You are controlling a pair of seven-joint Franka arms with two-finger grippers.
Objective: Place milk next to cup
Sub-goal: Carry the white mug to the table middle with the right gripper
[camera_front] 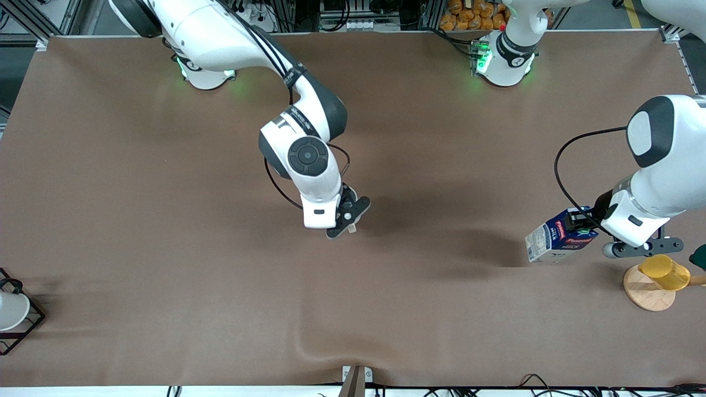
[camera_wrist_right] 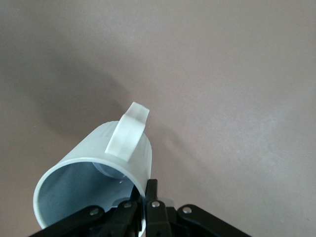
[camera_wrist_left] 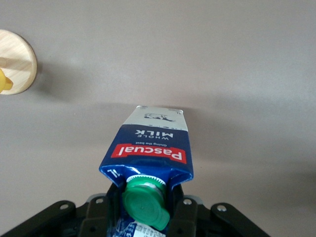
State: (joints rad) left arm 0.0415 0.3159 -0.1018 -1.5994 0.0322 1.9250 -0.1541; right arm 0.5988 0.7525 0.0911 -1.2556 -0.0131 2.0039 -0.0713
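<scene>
My left gripper point(camera_front: 576, 220) is shut on the top of the milk point(camera_front: 558, 237), a dark blue carton with a red band, and holds it tilted high over the table near the left arm's end. In the left wrist view the green cap point(camera_wrist_left: 144, 202) sits between my left gripper's fingers point(camera_wrist_left: 145, 210), with the milk point(camera_wrist_left: 150, 145) pointing away. My right gripper point(camera_front: 348, 220) is over the table's middle, where the cup is almost hidden under the hand. In the right wrist view my right gripper point(camera_wrist_right: 148, 200) is shut on the rim of the cream-white cup point(camera_wrist_right: 94, 153), which is tilted with its handle point(camera_wrist_right: 128, 131) up.
A yellow cup point(camera_front: 664, 271) lies on a round wooden stand point(camera_front: 646, 293) close beside my left gripper; the stand also shows in the left wrist view point(camera_wrist_left: 19, 61). A white cup in a black wire frame point(camera_front: 12, 311) sits at the right arm's end. The brown table point(camera_front: 441, 309) has a ripple near its front edge.
</scene>
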